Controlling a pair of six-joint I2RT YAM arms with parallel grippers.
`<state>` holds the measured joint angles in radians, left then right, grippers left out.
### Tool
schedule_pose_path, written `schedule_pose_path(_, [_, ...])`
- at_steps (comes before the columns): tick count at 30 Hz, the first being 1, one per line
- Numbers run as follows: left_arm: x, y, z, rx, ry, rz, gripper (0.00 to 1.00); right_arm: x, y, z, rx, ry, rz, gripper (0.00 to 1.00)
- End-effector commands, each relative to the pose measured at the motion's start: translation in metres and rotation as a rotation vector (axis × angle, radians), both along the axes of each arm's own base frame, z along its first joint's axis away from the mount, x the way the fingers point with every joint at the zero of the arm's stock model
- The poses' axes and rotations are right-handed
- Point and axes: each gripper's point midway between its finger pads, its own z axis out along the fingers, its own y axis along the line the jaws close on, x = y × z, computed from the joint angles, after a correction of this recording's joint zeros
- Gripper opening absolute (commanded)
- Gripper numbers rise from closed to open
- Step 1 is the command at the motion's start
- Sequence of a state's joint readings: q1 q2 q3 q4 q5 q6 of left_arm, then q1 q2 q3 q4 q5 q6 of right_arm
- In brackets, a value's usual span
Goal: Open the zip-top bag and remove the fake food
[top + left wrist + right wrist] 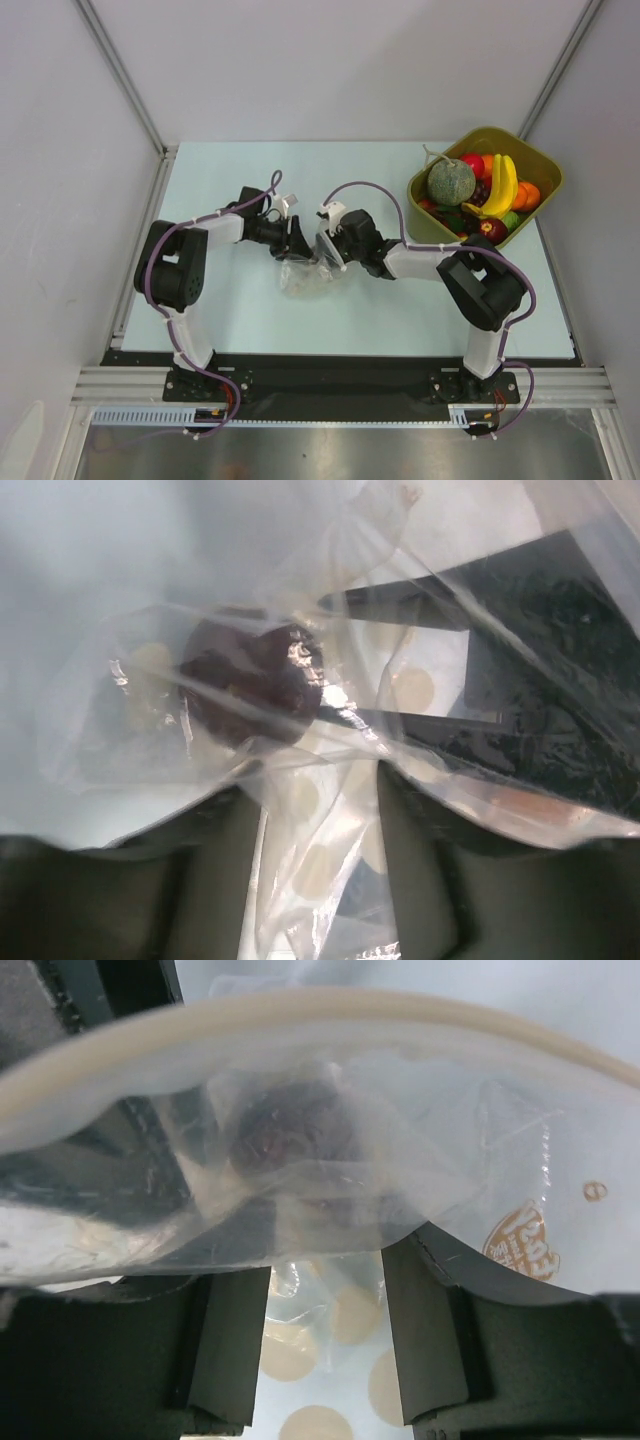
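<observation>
1. Zip-top bag (pixel 305 275) lies mid-counter (pixel 230 320), both hands at its far end.
2. Left hand (pixel 320 790): spread, bag film slack in the gap, not pinched.
3. Right hand (pixel 325 1270): spread too, zip strip (pixel 300 1005) arcing above it.
4. One dark purple piece (pixel 250 685) inside the bag.
5. Melon (pixel 452 182) and banana (pixel 505 185) sit in the olive tub (pixel 535 165), well apart from the bag.

This is a robotics lab test cell: a pale table (pixel 240 330) boxed in by plain white panels (pixel 70 120), aluminium framing (pixel 120 385) along the near edge, and the cabled left arm (pixel 178 268) and right arm (pixel 485 290) bolted there.
</observation>
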<state>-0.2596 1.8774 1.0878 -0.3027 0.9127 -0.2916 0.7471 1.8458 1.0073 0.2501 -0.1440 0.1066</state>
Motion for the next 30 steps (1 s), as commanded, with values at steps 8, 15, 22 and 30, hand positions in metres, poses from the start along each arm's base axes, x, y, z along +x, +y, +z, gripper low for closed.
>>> schedule_pose_path(8, [0.043, 0.018, 0.022, 0.05, -0.13, 0.126, 0.75, 0.0, 0.001, 0.011, 0.027, -0.053, -0.004, 0.49])
schedule_pose_path(15, [0.074, 0.017, 0.033, 0.043, -0.191, 0.22, 0.77, -0.005, -0.001, 0.01, 0.026, -0.04, 0.0, 0.49])
schedule_pose_path(22, [0.086, 0.016, 0.02, 0.068, -0.167, 0.247, 0.78, -0.003, 0.001, 0.013, 0.027, -0.05, -0.004, 0.5])
schedule_pose_path(30, [0.076, 0.017, -0.007, 0.209, -0.158, 0.173, 0.73, 0.003, 0.005, 0.011, 0.026, -0.046, -0.011, 0.56])
